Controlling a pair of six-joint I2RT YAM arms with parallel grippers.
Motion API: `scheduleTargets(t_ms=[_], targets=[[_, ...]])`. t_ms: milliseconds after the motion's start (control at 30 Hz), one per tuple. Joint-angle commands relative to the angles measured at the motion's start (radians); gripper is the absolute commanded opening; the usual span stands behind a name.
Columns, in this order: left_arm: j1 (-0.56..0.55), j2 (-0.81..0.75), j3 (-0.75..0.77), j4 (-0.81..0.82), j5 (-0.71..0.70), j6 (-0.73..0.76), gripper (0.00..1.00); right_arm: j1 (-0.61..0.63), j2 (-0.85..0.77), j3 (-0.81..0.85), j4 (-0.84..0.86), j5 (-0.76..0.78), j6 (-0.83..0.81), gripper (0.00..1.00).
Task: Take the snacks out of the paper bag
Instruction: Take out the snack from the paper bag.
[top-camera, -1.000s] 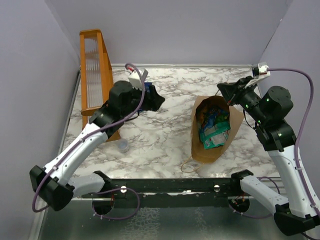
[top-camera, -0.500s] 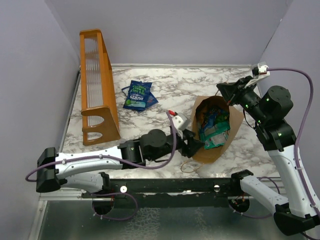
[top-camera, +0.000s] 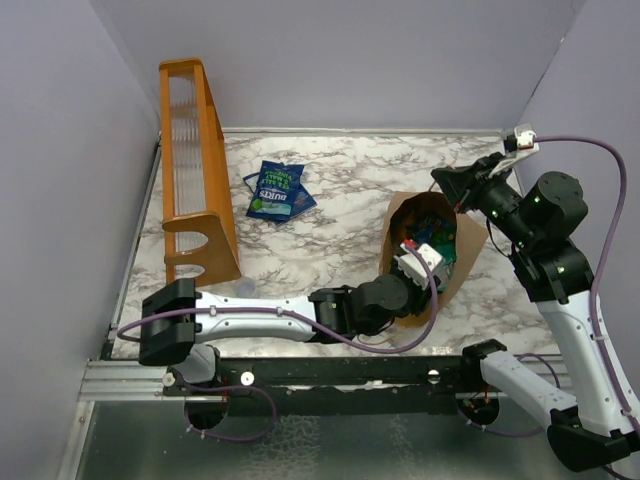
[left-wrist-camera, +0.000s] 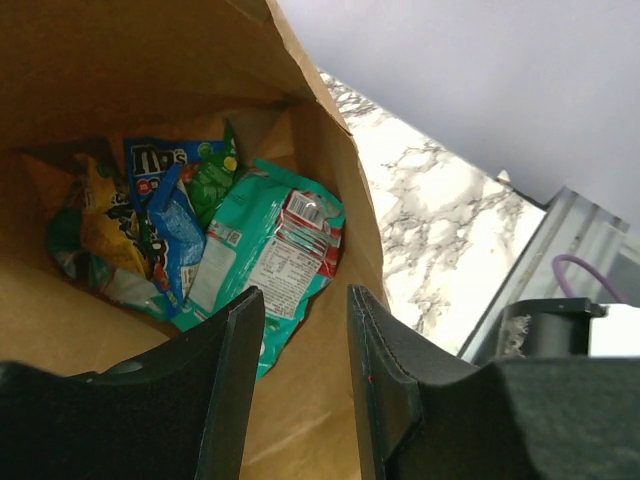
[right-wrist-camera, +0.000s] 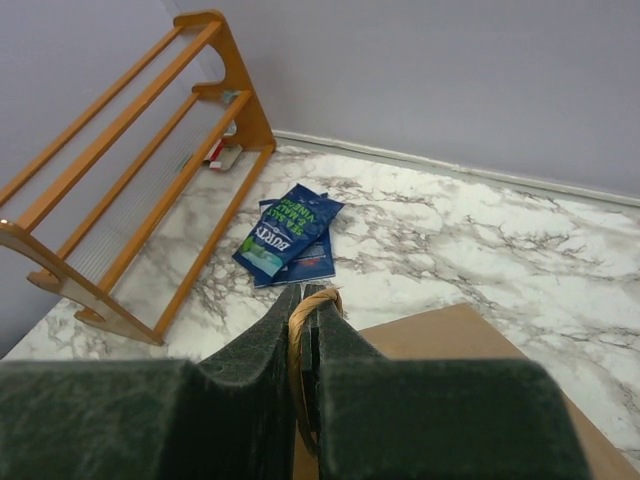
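Note:
The brown paper bag (top-camera: 468, 243) lies on the marble table, mouth held up. My right gripper (top-camera: 447, 186) is shut on its cord handle (right-wrist-camera: 312, 305) at the far rim. My left gripper (top-camera: 424, 247) is open and empty, reaching into the bag's mouth. In the left wrist view its fingers (left-wrist-camera: 236, 370) frame the bag's inner wall (left-wrist-camera: 310, 400), just short of a teal packet (left-wrist-camera: 268, 258). Blue (left-wrist-camera: 160, 168), green and yellow (left-wrist-camera: 100, 222) snacks lie deeper in the bag. Two blue packets (top-camera: 278, 190) lie on the table outside the bag, and they also show in the right wrist view (right-wrist-camera: 287, 233).
An orange wooden rack (top-camera: 192, 160) stands along the left wall, also in the right wrist view (right-wrist-camera: 130, 190). The left arm stretches low across the table's front from its base (top-camera: 170, 335). Purple walls close in the table at the back and sides.
My left arm swung from the blue packets at the far left across to the bag, and its gripper has now entered the bag's mouth. The right gripper has stayed put.

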Motion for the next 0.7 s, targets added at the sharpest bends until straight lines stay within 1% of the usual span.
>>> scheduleTargets(t_ms=[0, 167, 233, 433, 500, 667], targets=[[0.0, 0.056, 0.021, 0.107, -0.091, 0.04, 0.41, 0.003, -0.022, 0.032, 0.04, -0.063, 0.031, 0.06], [0.024, 0.133, 0.07, 0.117, -0.15, 0.028, 0.4, 0.003, -0.047, 0.025, 0.054, -0.074, 0.051, 0.06], [0.035, 0.172, 0.063, 0.14, -0.164, 0.011, 0.4, 0.003, -0.05, 0.03, 0.048, -0.074, 0.052, 0.06], [0.047, 0.197, 0.04, 0.202, -0.178, 0.039, 0.36, 0.003, -0.048, 0.039, 0.038, -0.073, 0.041, 0.06], [0.055, 0.181, -0.008, 0.255, -0.158, 0.039, 0.36, 0.003, -0.048, 0.036, 0.036, -0.071, 0.034, 0.06], [0.111, 0.199, 0.0, 0.208, -0.081, -0.038, 0.36, 0.003, -0.06, 0.019, 0.046, -0.068, 0.031, 0.06]])
